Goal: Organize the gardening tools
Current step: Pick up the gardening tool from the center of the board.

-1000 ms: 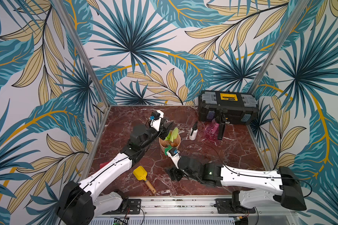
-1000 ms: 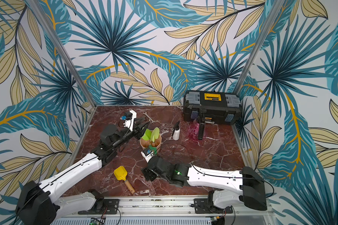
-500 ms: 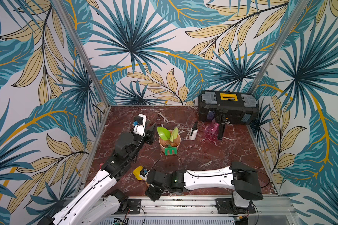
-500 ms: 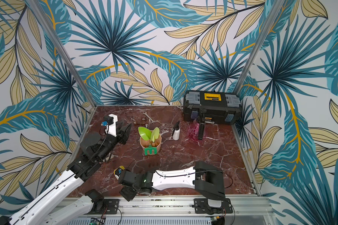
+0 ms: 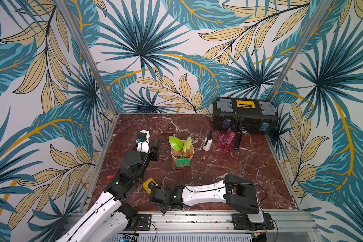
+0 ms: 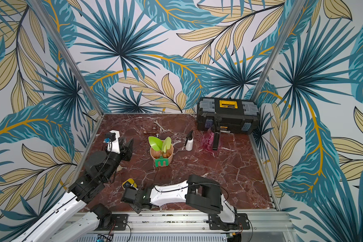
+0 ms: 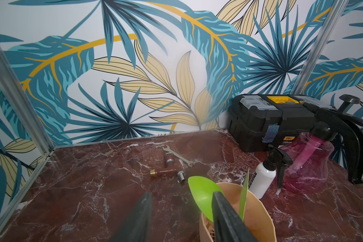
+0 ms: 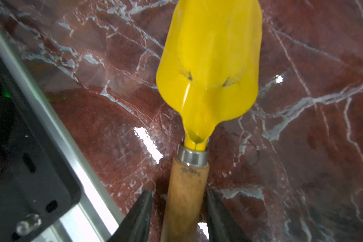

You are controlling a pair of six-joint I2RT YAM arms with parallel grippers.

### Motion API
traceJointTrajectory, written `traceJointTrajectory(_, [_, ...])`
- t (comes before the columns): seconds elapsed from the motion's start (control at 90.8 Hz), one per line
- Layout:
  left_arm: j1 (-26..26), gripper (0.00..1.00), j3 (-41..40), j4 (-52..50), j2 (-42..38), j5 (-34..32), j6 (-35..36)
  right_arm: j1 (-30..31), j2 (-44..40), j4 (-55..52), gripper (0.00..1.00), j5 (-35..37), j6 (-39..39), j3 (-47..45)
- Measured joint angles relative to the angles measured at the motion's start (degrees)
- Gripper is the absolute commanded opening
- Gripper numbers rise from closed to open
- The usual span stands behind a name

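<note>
Right gripper (image 8: 178, 193) has swung from the pot (image 5: 191, 151) to the yellow trowel (image 8: 210, 62), jaws narrowing around its wooden handle, not clamped yet. Left gripper (image 7: 181, 196) has backed off, half-spread and empty. Trowel pickup looks imminent.

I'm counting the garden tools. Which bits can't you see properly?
- Red tool: in a top view, mostly behind the left arm.
- Trowel: right wrist view, handle end cut off by the picture edge.
- Rake: both top views, handle mostly hidden; inside the cup or leaning on it, unclear.

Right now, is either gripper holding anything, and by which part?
Nothing held yet: right gripper straddles the yellow trowel at its wooden handle, gap showing; left gripper empty.
</note>
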Motion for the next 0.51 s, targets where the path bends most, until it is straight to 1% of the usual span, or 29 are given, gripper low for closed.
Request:
traceJointTrajectory(0.176, [0.26,0.51,-0.09,0.0,0.02,-0.17,0.02,-0.52,0.0,-0.15,0.2,1.55,-0.7,0.09])
traceJointTrajectory(0.264, [0.37,0.52,-0.09,0.02,0.02,-0.13,0.02,-0.94,-0.76,0.07,0.16,2.38,-0.9,-0.85])
traceJointTrajectory(0.33, [0.48,0.52,-0.09,0.02,0.04,0.07,0.04,-1.53,-2.97,0.02,0.15,2.78,-1.33,-3.02])
traceJointTrajectory(0.507, [0.57,0.54,-0.07,0.02,0.52,2.19,0.33,-4.02,-14.38,-0.28,0.14,2.84,-3.89,-9.27])
